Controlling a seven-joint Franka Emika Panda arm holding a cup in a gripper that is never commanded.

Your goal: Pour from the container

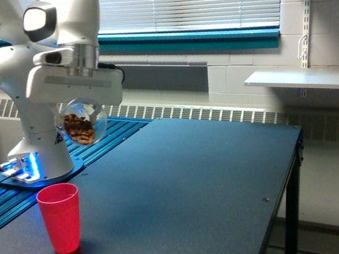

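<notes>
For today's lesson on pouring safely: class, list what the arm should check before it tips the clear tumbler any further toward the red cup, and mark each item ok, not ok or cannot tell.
1. Clear tumbler held in the gripper: ok, it hangs beneath it.
2. Brown pieces inside the tumbler: ok, none seen on the table.
3. Red cup upright, mouth open: ok.
4. Tumbler directly over the red cup: cannot tell from this single view; it appears higher and towards the exterior view's right.
5. Red cup empty: cannot tell, inside hidden.
6. Table around the cup free of obstacles: ok.
</notes>
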